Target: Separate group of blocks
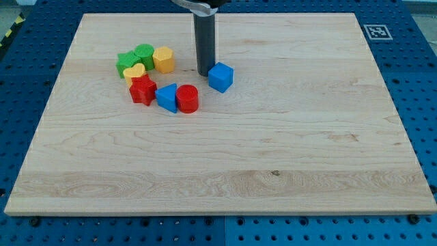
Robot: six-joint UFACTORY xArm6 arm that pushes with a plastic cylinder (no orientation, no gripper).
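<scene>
- We are seeing a wooden board (pixel 273 164) lying on a blue table (pixel 416 102).
- Lying on it: blue cube (pixel 220 76), red cylinder (pixel 187 98), blue triangle (pixel 166 97), red star (pixel 143 89), yellow heart (pixel 134 72), two green blocks (pixel 135 59), yellow hexagon (pixel 163 59).

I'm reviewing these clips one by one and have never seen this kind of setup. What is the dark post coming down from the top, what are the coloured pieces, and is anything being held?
There is one picture, from a single camera looking down at a slant onto a wooden board. The dark post is the rod at the end of a robot arm. It has no hand and holds nothing; its lower end, my tip, only slides on the board and pushes things.

The coloured pieces are small blocks. A blue cube lies alone, just to the view's right of my tip. To the view's left is a cluster: two green blocks, a yellow hexagonal block, a yellow heart, a red star, a blue triangle and a red cylinder.
</scene>
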